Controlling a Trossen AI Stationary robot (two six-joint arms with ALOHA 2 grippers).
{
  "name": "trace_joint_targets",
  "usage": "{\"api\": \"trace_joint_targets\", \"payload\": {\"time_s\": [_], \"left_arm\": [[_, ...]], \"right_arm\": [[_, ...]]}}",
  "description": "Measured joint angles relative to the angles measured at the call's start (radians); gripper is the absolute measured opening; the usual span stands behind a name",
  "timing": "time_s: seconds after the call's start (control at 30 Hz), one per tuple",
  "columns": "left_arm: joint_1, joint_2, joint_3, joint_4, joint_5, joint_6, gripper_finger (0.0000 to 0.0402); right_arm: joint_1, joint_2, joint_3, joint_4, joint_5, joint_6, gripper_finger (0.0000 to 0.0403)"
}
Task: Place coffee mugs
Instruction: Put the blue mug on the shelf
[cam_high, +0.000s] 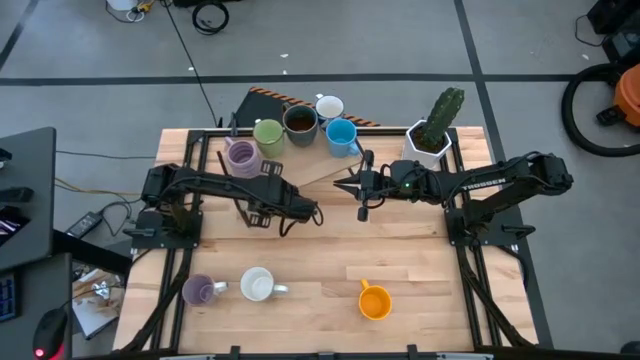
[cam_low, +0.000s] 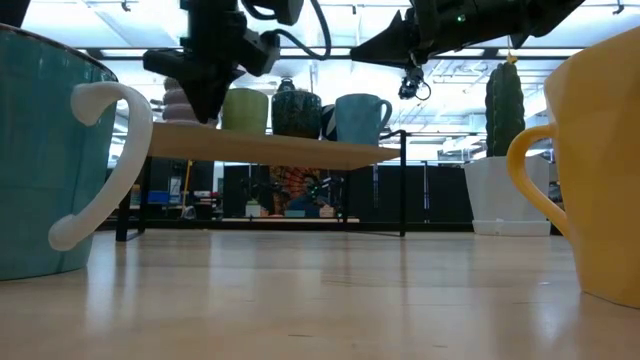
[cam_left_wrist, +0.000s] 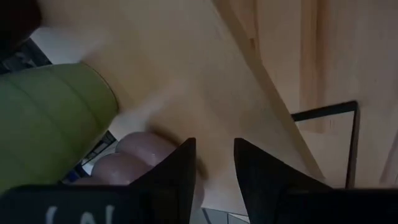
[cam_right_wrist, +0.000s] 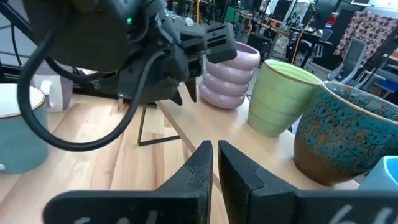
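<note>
Wooden riser shelf (cam_high: 320, 165) at the far middle of the bench (cam_high: 320, 255), used below as landmark. Carrying five mugs in a row: purple mug (cam_high: 241, 153), green mug (cam_high: 268, 133), dark brown mug (cam_high: 299, 121), white mug (cam_high: 329, 106), blue mug (cam_high: 342, 135). Hanging over the shelf's near left edge, just beside the purple mug: left end effector (cam_high: 312, 214), fingers (cam_left_wrist: 177, 171) slightly parted, released, grasping nothing. Reaching over the shelf's right end, near the blue mug: right end effector (cam_high: 362, 184), fingers nearly closed on nothing. Well apart from the shelf, along the near bench edge: second purple mug (cam_high: 200, 290), teal mug (cam_high: 258, 285), orange mug (cam_high: 374, 301). Right of the shelf: white cactus pot (cam_high: 428, 145).
</note>
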Motion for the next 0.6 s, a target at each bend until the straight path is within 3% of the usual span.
{"api": "trace_joint_targets", "payload": {"time_s": [0.6], "left_arm": [[0.089,0.000,0.000,-0.001,0.044,0.010,0.0116]], "right_arm": [[0.000,0.000,0.000,-0.008,0.000,0.001,0.0030]]}}
